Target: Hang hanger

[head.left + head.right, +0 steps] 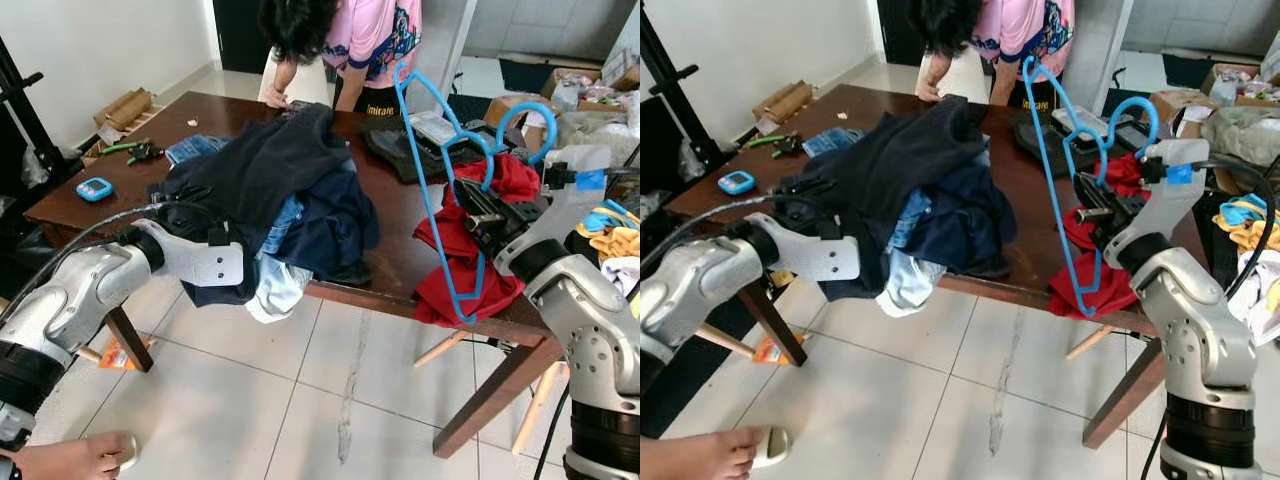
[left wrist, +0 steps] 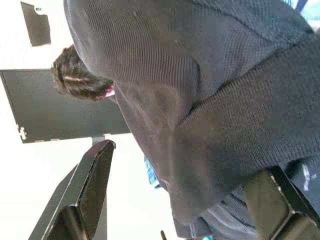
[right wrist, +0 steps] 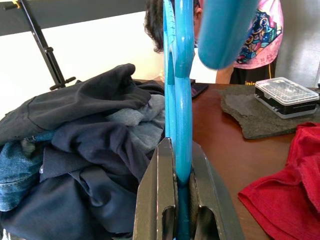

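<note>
A blue plastic hanger (image 1: 425, 190) stands upright over the right side of the brown table (image 1: 400, 255), its hook (image 1: 522, 115) curling to the right. My right gripper (image 3: 182, 200) is shut on one of its thin bars, above a red cloth (image 1: 500, 290). A heap of dark navy and denim clothes (image 1: 280, 170) covers the table's middle. My left gripper (image 1: 185, 195) is at the heap's left edge. Its fingers (image 2: 95, 170) stand wide apart, with a dark knitted garment (image 2: 210, 100) lying between them.
A person (image 1: 370, 40) leans over the table's far side. A clear-lidded black box (image 3: 286, 96) lies on a grey mat (image 3: 260, 115) at the back right. A small blue device (image 1: 94, 188) sits at the left end. A person's foot (image 1: 70, 460) rests on the tiled floor.
</note>
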`<state>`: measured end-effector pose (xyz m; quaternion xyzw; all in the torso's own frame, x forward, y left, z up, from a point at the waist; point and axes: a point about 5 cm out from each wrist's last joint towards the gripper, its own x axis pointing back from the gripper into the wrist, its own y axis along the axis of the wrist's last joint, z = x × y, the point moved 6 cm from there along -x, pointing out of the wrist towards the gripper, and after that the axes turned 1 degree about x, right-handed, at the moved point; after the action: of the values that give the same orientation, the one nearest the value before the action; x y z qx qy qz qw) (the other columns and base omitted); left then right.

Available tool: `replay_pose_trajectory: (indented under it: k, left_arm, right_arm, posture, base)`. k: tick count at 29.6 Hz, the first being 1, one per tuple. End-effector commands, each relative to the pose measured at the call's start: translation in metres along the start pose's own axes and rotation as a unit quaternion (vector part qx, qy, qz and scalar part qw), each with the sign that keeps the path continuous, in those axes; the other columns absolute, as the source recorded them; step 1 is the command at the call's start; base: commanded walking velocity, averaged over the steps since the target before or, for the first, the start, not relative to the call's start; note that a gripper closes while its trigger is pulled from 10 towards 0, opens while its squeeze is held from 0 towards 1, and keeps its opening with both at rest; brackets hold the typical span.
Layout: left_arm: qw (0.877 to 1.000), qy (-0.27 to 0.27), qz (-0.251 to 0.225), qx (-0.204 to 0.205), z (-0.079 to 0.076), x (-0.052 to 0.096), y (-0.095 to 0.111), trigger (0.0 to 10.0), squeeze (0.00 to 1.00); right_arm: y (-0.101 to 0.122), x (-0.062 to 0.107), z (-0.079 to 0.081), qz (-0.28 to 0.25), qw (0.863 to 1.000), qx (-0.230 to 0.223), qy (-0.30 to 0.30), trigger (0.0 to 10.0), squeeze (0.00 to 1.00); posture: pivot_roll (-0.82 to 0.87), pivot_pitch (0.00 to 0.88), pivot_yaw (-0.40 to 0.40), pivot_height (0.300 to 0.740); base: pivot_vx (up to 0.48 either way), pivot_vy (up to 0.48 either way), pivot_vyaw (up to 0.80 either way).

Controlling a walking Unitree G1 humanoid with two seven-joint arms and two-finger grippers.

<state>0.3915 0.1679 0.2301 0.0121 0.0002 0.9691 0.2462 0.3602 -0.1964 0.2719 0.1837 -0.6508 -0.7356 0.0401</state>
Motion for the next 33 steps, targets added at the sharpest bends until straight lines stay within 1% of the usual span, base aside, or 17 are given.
replay_pose_trajectory:
  k: [1, 10, 11, 12, 13, 26, 27, 30, 31, 33]
  left_arm:
    - [1.000, 0.008, 0.006, -0.020, 0.010, 0.004, -0.008, 10.0, 0.00]
    - [1.000, 0.007, 0.003, -0.015, 0.002, 0.004, -0.009, 10.0, 0.00]
    - [1.000, 0.006, 0.001, -0.010, 0.000, 0.004, -0.009, 6.7, 0.00]
    - [1.000, 0.006, 0.001, -0.010, 0.000, 0.004, -0.009, 6.7, 0.00]
    - [1.000, 0.004, -0.001, -0.005, -0.001, 0.004, -0.009, 0.0, 0.00]
    - [1.000, 0.011, 0.002, -0.004, 0.002, 0.001, -0.014, 0.0, 0.00]
    - [0.999, 0.027, 0.021, 0.005, 0.007, 0.004, -0.026, 0.0, 0.00]
    - [0.999, 0.027, 0.021, 0.005, 0.007, 0.004, -0.026, 0.0, 0.00]
    - [0.998, 0.042, 0.036, 0.007, 0.012, 0.006, -0.034, 0.0, 0.00]
    - [0.998, 0.042, 0.036, 0.007, 0.012, 0.006, -0.034, 0.0, 0.00]
  right_arm:
    - [0.002, 0.002, 0.005, -0.002, 1.000, 0.001, 0.007, 10.0, 0.00]
    - [0.004, 0.002, 0.005, -0.004, 1.000, 0.003, 0.007, 10.0, 0.00]
    - [0.005, 0.002, 0.005, -0.004, 1.000, 0.003, 0.007, 10.0, 0.00]
    - [0.005, 0.002, 0.005, -0.004, 1.000, 0.003, 0.007, 10.0, 0.00]
    - [0.005, 0.002, 0.005, -0.005, 1.000, 0.004, 0.007, 10.0, 0.00]
    - [0.009, 0.001, 0.005, -0.011, 1.000, 0.005, 0.007, 10.0, 0.00]
    - [0.011, 0.001, 0.007, -0.014, 1.000, 0.007, 0.009, 10.0, 0.00]
    - [0.011, 0.001, 0.007, -0.014, 1.000, 0.007, 0.009, 10.0, 0.00]
    - [0.012, 0.001, 0.008, -0.015, 1.000, 0.008, 0.010, 10.0, 0.00]
    - [0.012, 0.001, 0.008, -0.015, 1.000, 0.008, 0.010, 10.0, 0.00]
  posture:
    - [0.05, 0.106, -0.009, 0.740]
    - [0.05, 0.110, -0.011, 0.740]
    - [0.05, 0.111, -0.011, 0.740]
    - [0.05, 0.111, -0.011, 0.740]
    - [0.05, 0.111, -0.011, 0.740]
    - [0.05, 0.113, -0.008, 0.740]
    - [0.05, 0.113, -0.005, 0.740]
    - [0.05, 0.113, -0.005, 0.740]
    - [0.04, 0.114, -0.004, 0.740]
    - [0.04, 0.114, -0.004, 0.740]
  base:
    - [0.000, 0.000, 0.00]
    - [0.000, 0.000, 0.00]
    - [0.000, 0.000, 0.00]
    - [0.000, 0.000, 0.00]
    - [0.000, 0.000, 0.00]
    - [0.000, 0.000, 0.00]
    - [0.000, 0.000, 0.00]
    - [0.000, 0.000, 0.00]
    - [0.000, 0.000, 0.00]
    - [0.000, 0.000, 0.00]
